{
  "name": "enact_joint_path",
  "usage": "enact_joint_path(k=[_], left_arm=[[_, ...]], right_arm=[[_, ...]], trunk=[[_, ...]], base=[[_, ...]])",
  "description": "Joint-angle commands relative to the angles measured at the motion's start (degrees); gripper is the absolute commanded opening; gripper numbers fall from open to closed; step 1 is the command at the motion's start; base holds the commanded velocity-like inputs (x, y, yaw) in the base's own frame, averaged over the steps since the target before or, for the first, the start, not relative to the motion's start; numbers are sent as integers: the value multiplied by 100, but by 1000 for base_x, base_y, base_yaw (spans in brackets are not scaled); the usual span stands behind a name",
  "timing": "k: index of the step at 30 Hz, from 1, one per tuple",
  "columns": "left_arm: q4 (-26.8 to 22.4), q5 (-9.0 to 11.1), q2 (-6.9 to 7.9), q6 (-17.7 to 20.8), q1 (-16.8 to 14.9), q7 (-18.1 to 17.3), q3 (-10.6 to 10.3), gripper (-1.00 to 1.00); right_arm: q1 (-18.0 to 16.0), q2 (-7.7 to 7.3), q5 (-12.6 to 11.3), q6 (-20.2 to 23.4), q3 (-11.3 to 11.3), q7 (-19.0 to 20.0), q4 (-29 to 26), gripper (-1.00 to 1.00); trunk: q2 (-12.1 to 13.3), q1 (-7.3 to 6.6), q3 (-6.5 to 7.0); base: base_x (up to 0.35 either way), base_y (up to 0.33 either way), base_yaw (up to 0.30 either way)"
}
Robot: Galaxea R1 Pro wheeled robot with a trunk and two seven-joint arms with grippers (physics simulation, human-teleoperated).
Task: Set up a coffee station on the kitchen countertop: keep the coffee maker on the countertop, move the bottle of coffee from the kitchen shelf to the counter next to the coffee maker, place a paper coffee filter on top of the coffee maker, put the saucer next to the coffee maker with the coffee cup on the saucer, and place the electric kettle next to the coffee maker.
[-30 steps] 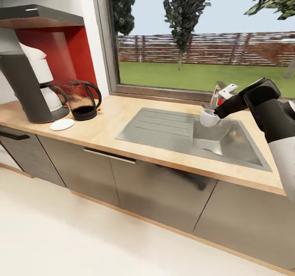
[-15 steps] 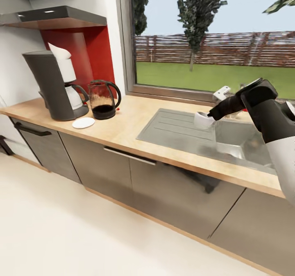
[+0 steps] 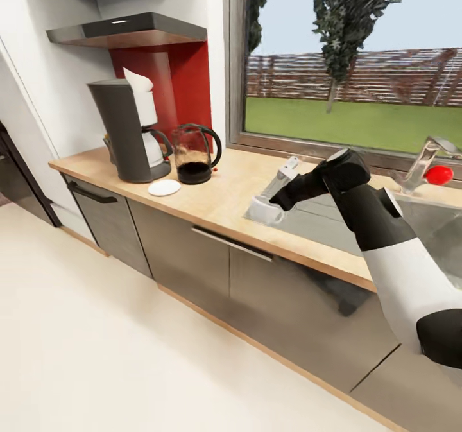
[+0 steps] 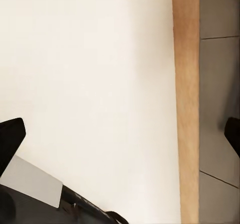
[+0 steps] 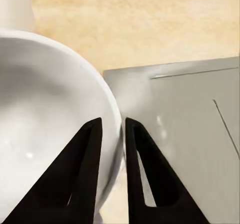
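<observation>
The dark-grey coffee maker stands on the beige kitchen countertop, with a white paper coffee filter poking up at its top. Right beside it stands the smoky glass electric kettle, and the white saucer lies bare in front of both. My right gripper is shut on the rim of the white coffee cup, held just above the counter at the sink's left edge. In the right wrist view one finger is inside the coffee cup and one is outside. My left gripper hangs open over the floor. The bottle of coffee is hidden.
A steel sink with a faucet and a red object lies right of the cup. The dark kitchen shelf sits above the coffee maker against a red panel. Grey cabinet fronts run below the counter. A window fills the back wall.
The camera has swung, shifting the whole scene right. My right arm has carried the cup leftward from over the sink basin to the sink's left edge, closer to the saucer.
</observation>
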Motion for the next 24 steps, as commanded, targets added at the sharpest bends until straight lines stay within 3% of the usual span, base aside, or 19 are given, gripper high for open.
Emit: enact_joint_path(k=[1,9,18,24], left_arm=[[6,12,1,19,-5,-21,3,100],[6,12,1,22,-5,-21,-1,100],[6,12,4,27,-5,-24,4,100],[6,11,3,27,-3,-25,3,100]], right_arm=[[0,-1,55,25,7,60,-13,-100],[8,8,58,24,7,57,-21,-100],[9,39,58,24,9,58,-22,-100],[9,51,53,24,7,56,-22,-100]], trunk=[[-3,0,-5],[-3,0,-5],[-3,0,-5],[-3,0,-5]], base=[[141,130,113],[203,185,151],[52,87,258],[103,269,62]])
